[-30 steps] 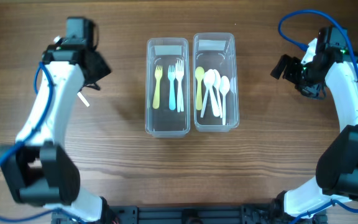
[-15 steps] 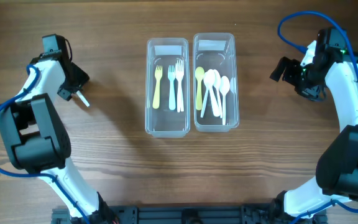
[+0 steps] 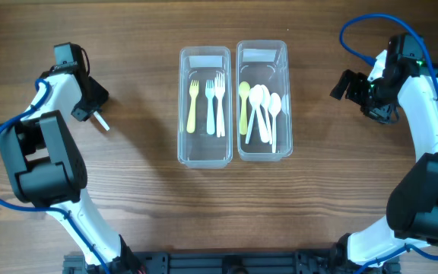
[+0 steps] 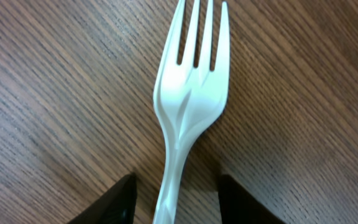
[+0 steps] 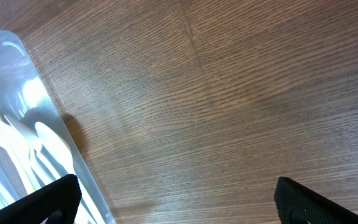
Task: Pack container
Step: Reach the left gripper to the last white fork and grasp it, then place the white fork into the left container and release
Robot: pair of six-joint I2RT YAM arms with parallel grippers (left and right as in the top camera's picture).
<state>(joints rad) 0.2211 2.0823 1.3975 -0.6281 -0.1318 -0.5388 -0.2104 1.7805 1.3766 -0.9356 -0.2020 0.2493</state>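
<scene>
The fork (image 4: 188,106) is seen lying flat on the table (image 3: 143,190), well left of the bins. It is straddled by the left gripper (image 4: 176,202), fingers held apart on either side of the handle and not touching it, so a pinch on the narrow stem is judged to be lined up. Bare floor is offered in the open-topped fork bin (image 3: 204,151) and clear wood is found along the way, while the right gripper (image 5: 176,199) is parked, fingers spread, just outside the spoon bin (image 5: 23,74).

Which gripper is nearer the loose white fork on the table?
Left. The left gripper straddles the handle of the white fork; the right gripper hangs far off, beyond the spoon container.
</scene>
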